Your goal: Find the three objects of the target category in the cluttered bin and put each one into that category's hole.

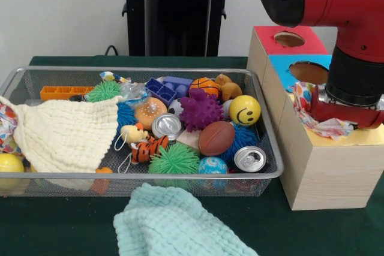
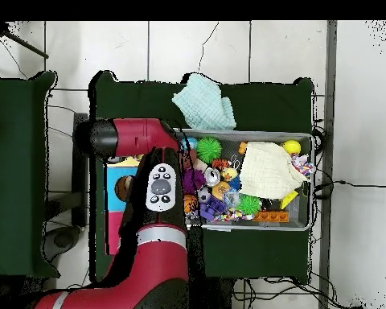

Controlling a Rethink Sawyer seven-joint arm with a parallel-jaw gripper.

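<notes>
Arm is over the box row at the bench's right edge in the front view, wrist low over the yellow-topped hole (image 1: 360,136). The hole itself is hidden under the arm; only a strip of yellow panel shows. A polka-dot bag (image 1: 312,112) is bunched at the wrist, draped on the box top between the blue panel and the yellow one. The gripper (image 1: 345,125) is buried under the wrist housing and the bag, so I can't tell whether it is pinching the bag or has let go.

Step in hand, as I read it: delivery of one bag to the yellow hole, bag not yet through.

Next move calls for getting the loose fabric centred over the opening and pushed down, since flimsy material can hang on the rim.

Another dotted bag (image 1: 7,125) peeks out at the left end of the bin (image 1: 144,71), partly under the cream cloth (image 1: 66,133). Third bag: at the back of the bin, behind the green spiky ball. The mint cloth (image 1: 177,223) lies on the bench's near edge, outside the bin.
</notes>
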